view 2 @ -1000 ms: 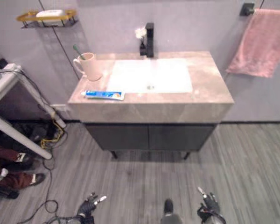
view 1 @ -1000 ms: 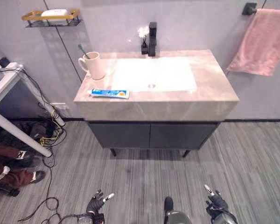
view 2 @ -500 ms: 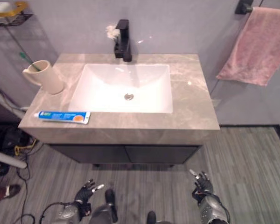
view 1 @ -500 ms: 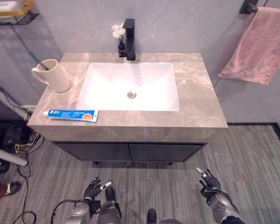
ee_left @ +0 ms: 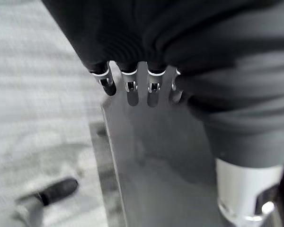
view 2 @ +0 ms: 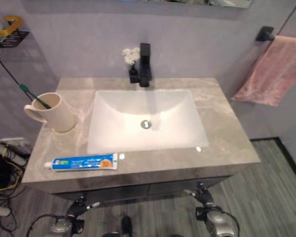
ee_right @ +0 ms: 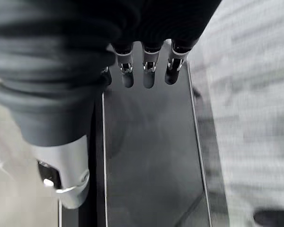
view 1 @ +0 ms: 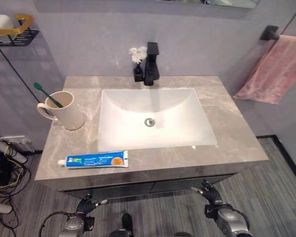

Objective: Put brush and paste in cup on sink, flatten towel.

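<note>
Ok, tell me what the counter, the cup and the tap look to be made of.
Counter: looks like polished stone or a marble-look slab, grey-beige with pale veins and a slight sheen.
Cup: probably glazed ceramic, though plastic is possible; plain cream, smooth, with a thick handle.
Tap: seemingly metal with a matte black finish; square-edged, no glare.

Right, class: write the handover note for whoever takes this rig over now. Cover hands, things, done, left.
Left hand and right hand: both low in front of the vanity, fingers relaxed, holding nothing.
Toothbrush is already standing in the cup at the counter's left.
Toothpaste lies flat near the counter's front edge, left of the basin.
Pink towel hangs bunched on its rail at right.
Left: paste into cup, flatten towel.
</note>
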### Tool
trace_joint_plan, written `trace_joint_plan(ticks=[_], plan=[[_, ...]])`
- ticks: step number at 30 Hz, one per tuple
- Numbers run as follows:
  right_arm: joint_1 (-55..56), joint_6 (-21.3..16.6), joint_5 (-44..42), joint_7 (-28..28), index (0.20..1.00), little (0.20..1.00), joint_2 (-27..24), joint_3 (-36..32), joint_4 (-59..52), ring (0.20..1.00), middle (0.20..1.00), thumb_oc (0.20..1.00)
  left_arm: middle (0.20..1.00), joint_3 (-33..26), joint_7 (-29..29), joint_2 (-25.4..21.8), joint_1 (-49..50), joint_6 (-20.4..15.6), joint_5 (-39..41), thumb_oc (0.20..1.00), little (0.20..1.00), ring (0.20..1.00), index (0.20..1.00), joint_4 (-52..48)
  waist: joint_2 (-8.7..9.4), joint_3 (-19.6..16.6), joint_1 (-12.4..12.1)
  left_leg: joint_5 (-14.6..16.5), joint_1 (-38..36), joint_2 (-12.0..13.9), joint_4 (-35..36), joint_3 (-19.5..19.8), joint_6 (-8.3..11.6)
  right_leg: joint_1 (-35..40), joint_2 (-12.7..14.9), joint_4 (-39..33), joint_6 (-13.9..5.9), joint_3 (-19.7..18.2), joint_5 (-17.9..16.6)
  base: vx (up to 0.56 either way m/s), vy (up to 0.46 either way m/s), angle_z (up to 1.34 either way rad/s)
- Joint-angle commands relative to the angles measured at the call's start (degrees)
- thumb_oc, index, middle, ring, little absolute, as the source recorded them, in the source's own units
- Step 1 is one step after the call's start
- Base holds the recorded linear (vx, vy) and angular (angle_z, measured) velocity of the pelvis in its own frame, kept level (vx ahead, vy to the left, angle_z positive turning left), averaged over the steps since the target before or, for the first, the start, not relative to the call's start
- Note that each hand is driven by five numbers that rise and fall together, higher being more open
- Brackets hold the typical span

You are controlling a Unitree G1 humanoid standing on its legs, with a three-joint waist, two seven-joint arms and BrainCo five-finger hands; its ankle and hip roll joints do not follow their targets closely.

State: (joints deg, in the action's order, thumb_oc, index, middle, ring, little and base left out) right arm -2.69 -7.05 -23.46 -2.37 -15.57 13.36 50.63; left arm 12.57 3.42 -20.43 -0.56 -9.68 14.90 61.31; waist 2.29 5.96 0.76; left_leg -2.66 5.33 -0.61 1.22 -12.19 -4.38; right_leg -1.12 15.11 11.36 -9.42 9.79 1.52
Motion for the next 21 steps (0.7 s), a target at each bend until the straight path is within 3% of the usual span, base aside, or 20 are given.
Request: trace_joint_plan(ticks=[1,5,7,8,13,15,18,19,21], plan=[[-2.61,-1.91,1.06,0.73,1.0,1.0,-2.45,1.5,-0.47,1.0,1.0,1.0,1.0,0.43,0.75,-1.38,1.56,-2.17,-5.5,1.0,1.0,1.0,1.0,-1.42,-0.69,-0.71,-0.5,0.69,0.92,3.61,-2.45,0.01,5.8,-0.9,-3.4,-6.0,-1.34,1.14,-8.28,0.03,0.098,-0.22],[-3.64,-2.98,1.44,-1.15,1.0,1.0,-1.49,2.87,-0.68,1.0,1.0,1.0,1.0,3.24,4.99,-4.62,2.68,-3.13,-17.93,1.0,1.0,1.0,1.0,-4.02,-0.25,0.34,-2.54,-0.82,-0.44,4.64,0.75,-2.06,6.87,-1.71,-4.34,-9.56,-0.77,11.13,-6.55,-0.05,0.0,-0.14],[-4.07,-3.26,0.65,-1.29,1.0,1.0,-1.03,3.12,0.04,1.0,1.0,1.0,1.0,3.82,6.03,-4.79,2.92,-2.72,-20.48,1.0,1.0,1.0,1.0,-3.96,0.0,0.32,-2.31,-1.25,0.0,4.69,0.89,-1.73,6.99,-1.84,-5.31,-10.07,-0.58,9.54,-6.08,-0.05,-0.087,-0.1],[-4.73,-3.44,-0.12,-1.39,1.0,1.0,-0.74,4.29,1.35,1.0,1.0,1.0,1.0,3.76,6.99,-4.79,3.47,-3.12,-21.2,1.0,1.0,1.0,1.0,-3.35,0.32,1.29,-2.89,-1.96,0.82,4.92,0.8,-0.87,7.38,-2.66,-7.46,-10.56,0.48,6.24,-4.56,-0.07,-0.133,-0.21],[-5.09,-3.73,3.6,-2.35,1.0,1.0,-1.88,6.35,4.32,1.0,1.0,1.0,1.0,3.65,9.33,-5.22,5.85,-4.68,-22.63,1.0,1.0,1.0,1.0,-5.61,-0.96,4.32,-4.09,-1.22,6.33,4.58,-5.27,2.19,8.08,-3.75,-7.6,-10.93,1.69,6.45,-4.06,-0.11,-0.109,0.08],[-5.94,-4.43,6.61,-3.39,1.0,1.0,-4.09,6.98,5.02,1.0,1.0,1.0,1.0,4.93,10.65,-7.35,8.03,-6.2,-24.69,1.0,1.0,1.0,1.0,-12.08,-2.5,6.6,-5.38,-1.89,10.65,2.72,-9.56,7.4,9.66,-5.28,-7.17,-10.71,2.38,7.46,-4.29,-0.2,-0.073,0.31],[-6.17,-4.53,9.66,-4.41,1.0,1.0,-5.68,6.68,6.31,1.0,1.0,1.0,1.0,5.34,10.24,-8.6,11.2,-6.67,-26.16,1.0,1.0,1.0,1.0,-17.17,-3.28,6.72,-5.93,-1.76,11.18,1.95,-9.66,10.38,10.03,-5.94,-6.79,-11.04,2.43,8.47,-4.74,-0.08,0.019,0.46],[-5.57,-4.76,10.56,-6.27,1.0,1.0,-6.73,4.1,7.71,1.0,1.0,1.0,1.0,6.1,10.47,-12.22,13.19,-7.35,-31.06,1.0,1.0,1.0,1.0,-26.13,-4.17,5.83,-5.25,-1.85,9.48,7.16,-7.71,5.3,10.26,-5.68,-5.09,-11.27,1.53,11.39,-4.87,-0.07,0.117,0.3],[-5.75,-4.53,9.43,-6.98,1.0,1.0,-6.55,2.5,10.0,1.0,1.0,1.0,1.0,5.45,9.3,-16.71,17.0,-9.36,-31.81,1.0,1.0,1.0,1.0,-34.58,-5.32,5.43,-6.21,-2.81,7.1,9.95,-4.98,5.03,11.12,-5.75,-4.21,-10.87,0.92,12.1,-4.87,-0.02,0.165,0.65]])
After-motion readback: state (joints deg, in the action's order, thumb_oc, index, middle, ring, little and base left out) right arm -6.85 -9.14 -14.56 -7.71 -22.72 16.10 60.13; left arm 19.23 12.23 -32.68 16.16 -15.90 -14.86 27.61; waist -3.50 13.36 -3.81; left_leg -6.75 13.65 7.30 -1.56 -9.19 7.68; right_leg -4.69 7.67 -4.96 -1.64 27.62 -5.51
